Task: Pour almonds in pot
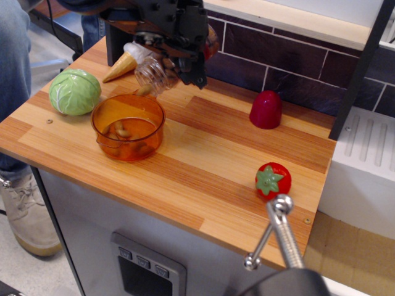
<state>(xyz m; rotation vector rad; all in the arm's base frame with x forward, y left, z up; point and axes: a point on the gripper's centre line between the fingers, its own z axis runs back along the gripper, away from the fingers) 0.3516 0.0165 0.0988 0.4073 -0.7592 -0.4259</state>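
My black gripper (pixel 179 46) is shut on the clear plastic jar (pixel 154 73) and holds it tipped mouth-down to the left, just above the far rim of the translucent orange pot (pixel 128 126). Tan-brown almonds (pixel 126 132) lie in the bottom of the pot, and one almond (pixel 144 90) is in the air below the jar's mouth. The jar still holds some almonds. Its labelled end is partly hidden behind the gripper.
A green cabbage (pixel 74 92) sits left of the pot. A toy ice-cream cone (pixel 126 57) lies behind it. A red dome cap (pixel 266 109) and a red strawberry (pixel 272 179) stand on the right of the wooden counter (pixel 203 160). A metal handle (pixel 278 231) is at the front right.
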